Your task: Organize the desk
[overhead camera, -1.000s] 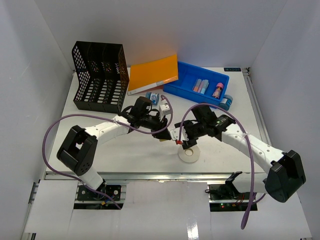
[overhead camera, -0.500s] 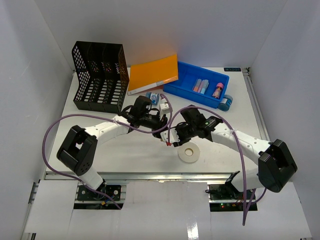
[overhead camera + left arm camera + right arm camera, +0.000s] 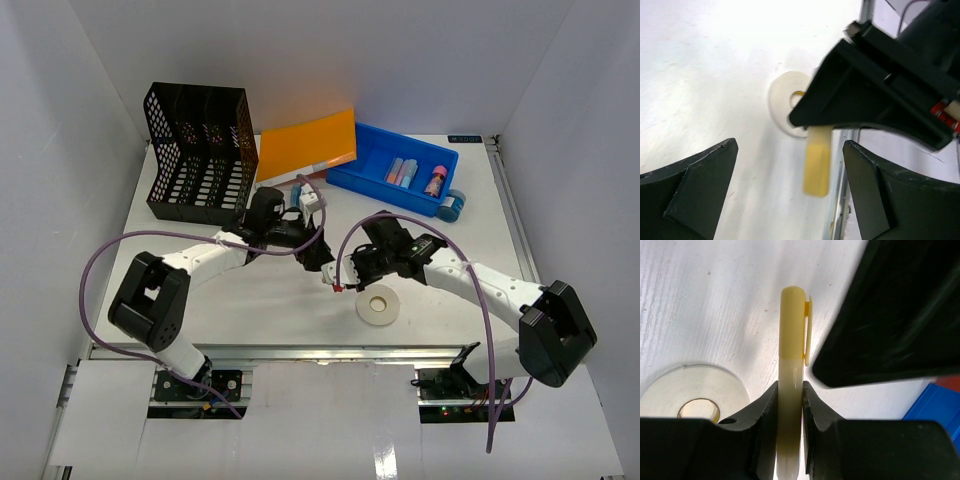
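Handover over the white desk point(image 3: 250, 300), near its front edge: we saw the left gripper point(image 3: 790, 150) spring wide open, releasing the yellow pen point(image 3: 791, 330), as the right gripper point(image 3: 790, 390) clamped shut on its barrel beside the tape roll point(image 3: 379, 306), so we judged the pen ready for stowing.

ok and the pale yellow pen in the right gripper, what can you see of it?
Pale yellow, plastic-looking pen, rounded capped end with a flat clip along one side. The right gripper is shut on its barrel, capped end poking out beyond it, the translucent barrel showing between the fingers. The open left gripper flanks it without touching. Below lie the white desk and a white tape roll.
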`<state>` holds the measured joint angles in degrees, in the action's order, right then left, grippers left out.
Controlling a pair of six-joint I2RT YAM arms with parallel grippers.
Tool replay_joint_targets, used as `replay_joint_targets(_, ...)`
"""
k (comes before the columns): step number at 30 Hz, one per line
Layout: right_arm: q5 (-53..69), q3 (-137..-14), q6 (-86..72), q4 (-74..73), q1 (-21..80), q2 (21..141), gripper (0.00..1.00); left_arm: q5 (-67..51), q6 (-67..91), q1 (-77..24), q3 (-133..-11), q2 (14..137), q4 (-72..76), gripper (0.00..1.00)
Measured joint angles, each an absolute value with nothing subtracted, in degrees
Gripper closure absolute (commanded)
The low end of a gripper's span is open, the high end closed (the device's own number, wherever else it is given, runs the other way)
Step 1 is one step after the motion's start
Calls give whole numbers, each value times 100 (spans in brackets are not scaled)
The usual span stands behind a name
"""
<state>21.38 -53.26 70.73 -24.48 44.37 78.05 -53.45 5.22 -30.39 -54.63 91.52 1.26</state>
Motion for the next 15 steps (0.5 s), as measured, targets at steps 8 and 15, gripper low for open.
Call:
replay_joint_targets(8,2247,-5093,6827,-2360,3924,7636,92,-4978,1071,-2431,-4893,8397,1031,2)
replay_joint_targets(15,2044,-5780,4556,-1412,2216,8303,92,-3712,1244,-2430,-4589,7664,1254,2)
